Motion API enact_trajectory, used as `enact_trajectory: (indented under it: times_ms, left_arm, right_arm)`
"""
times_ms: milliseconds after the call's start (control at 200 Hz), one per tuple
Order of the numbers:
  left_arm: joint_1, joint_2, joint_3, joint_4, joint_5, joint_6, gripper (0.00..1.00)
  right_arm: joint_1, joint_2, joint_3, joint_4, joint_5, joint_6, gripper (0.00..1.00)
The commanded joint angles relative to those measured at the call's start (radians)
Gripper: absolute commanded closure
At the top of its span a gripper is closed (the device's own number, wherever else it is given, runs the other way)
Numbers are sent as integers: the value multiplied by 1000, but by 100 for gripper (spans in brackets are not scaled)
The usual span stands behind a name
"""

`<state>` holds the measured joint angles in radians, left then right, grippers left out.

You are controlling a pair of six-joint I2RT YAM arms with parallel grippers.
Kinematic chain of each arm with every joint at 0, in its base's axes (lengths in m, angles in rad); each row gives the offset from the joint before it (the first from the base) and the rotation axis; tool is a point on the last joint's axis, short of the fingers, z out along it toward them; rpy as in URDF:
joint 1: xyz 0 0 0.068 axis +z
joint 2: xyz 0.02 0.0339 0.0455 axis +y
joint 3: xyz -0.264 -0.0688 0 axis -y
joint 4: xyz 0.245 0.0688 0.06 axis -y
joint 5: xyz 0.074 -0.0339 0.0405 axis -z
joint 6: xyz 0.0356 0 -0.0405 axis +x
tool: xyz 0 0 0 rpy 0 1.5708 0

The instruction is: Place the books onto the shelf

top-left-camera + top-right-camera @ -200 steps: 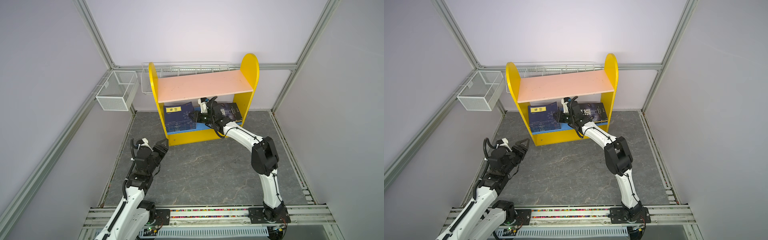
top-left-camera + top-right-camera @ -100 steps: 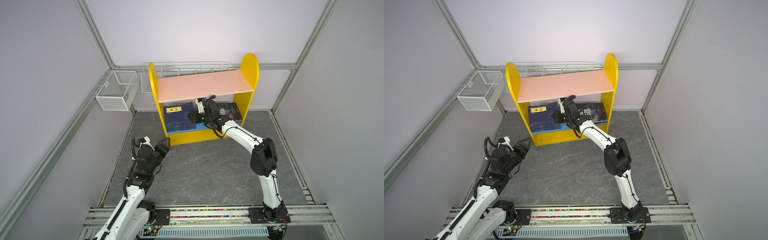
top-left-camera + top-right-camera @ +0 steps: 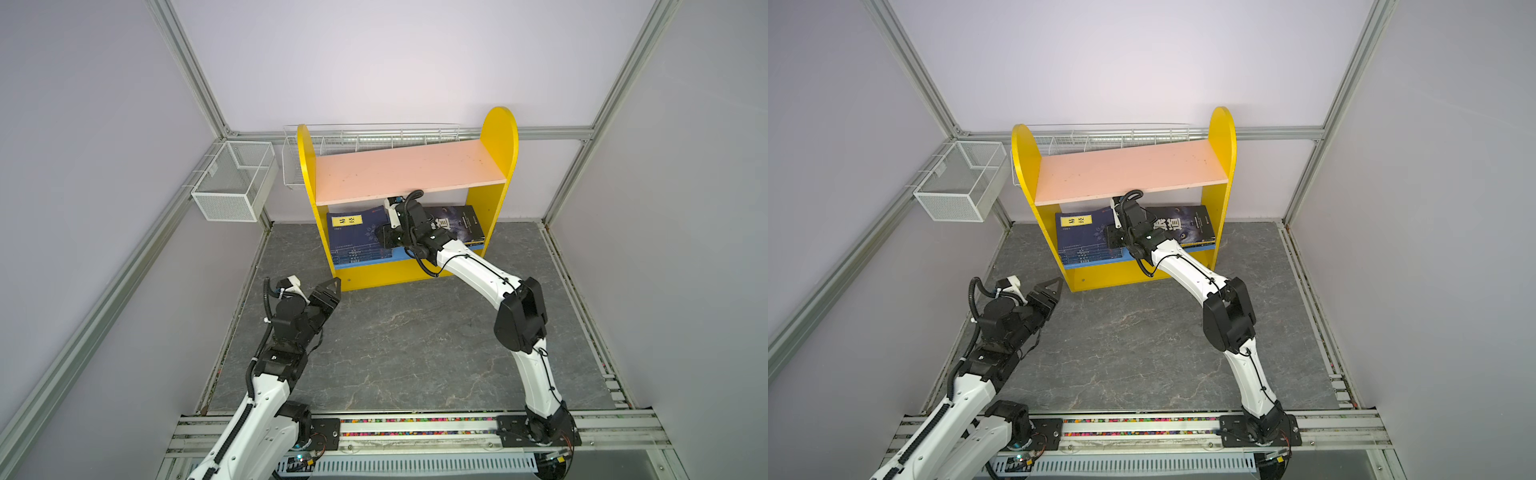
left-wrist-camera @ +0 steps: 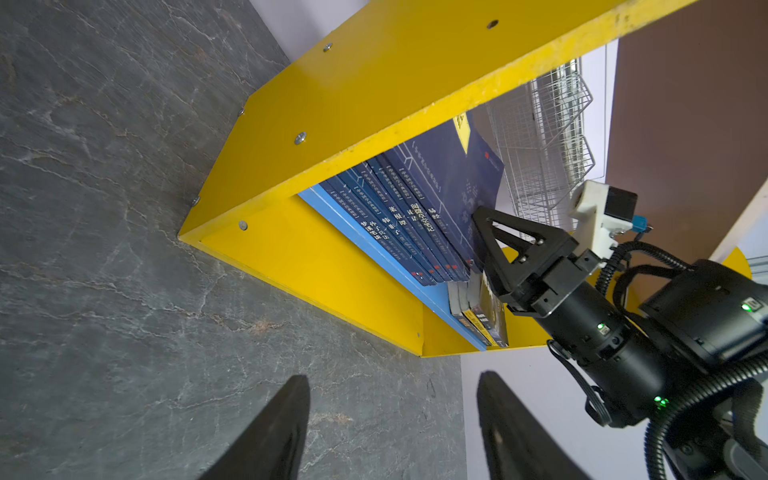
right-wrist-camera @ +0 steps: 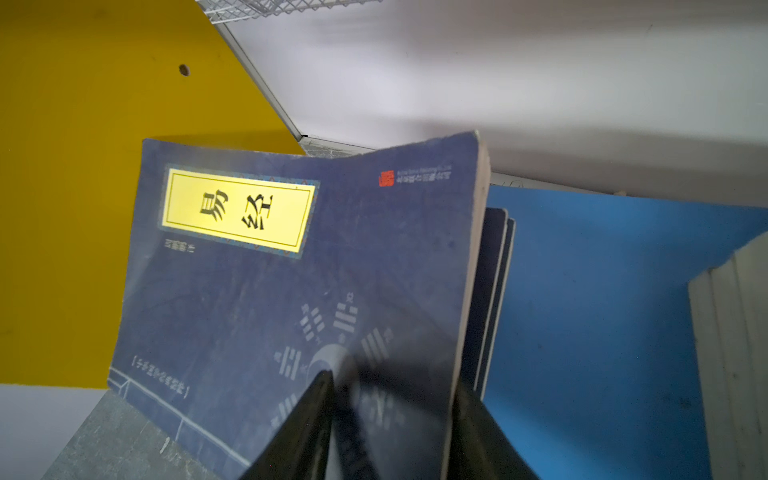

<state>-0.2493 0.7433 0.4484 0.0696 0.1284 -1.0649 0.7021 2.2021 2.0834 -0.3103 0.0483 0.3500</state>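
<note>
The left tool [image 4: 392,386] waits open and empty over the grey desk [image 3: 395,345]. Beyond it, the right tool [image 3: 383,239] has stayed over the shelf's [image 3: 498,137] blue lower board [image 5: 602,311], left of the black books [image 3: 1183,226]. Its jaws now straddle the top navy book's [image 5: 257,299] edge, grip unclear. No book lies outside the shelf, so probably only tidying remains.

yellow title label [image 5: 237,211] reading 易经, on front navy-blue book [image 5: 316,291] cover

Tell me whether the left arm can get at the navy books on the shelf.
Probably yes: the left gripper hovers open before the shelf, bare floor between, and the navy books face spines outward. The right gripper crowds their far side, though.
</note>
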Motion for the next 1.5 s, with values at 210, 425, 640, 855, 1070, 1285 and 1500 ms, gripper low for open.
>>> enact_trajectory:
  times_ms: [210, 425, 640, 855, 1070, 1285, 1500]
  left_arm:
    - [-5, -5, -17, -8, -13, -3, 35]
    - [-6, -2, -23, -13, -17, -5, 35]
    - [-7, -2, -22, -20, -21, -4, 35]
    - [-6, -4, -28, -22, -21, -10, 35]
    - [-7, -6, -33, -21, -23, -11, 35]
    - [-10, -6, -36, -17, -25, -10, 35]
    - [-12, -5, -38, -10, -27, -11, 35]
  right_arm:
    - [9, 19, -4, 40, -8, 55, 60]
    - [12, 17, -42, 94, -43, 119, 60]
    - [13, 11, -69, 136, -54, 163, 60]
    - [12, -11, -109, 154, -30, 160, 54]
    - [8, -43, -128, 165, 1, 131, 49]
    - [2, -63, -143, 183, 21, 112, 39]
    - [0, -66, -138, 187, 15, 89, 34]
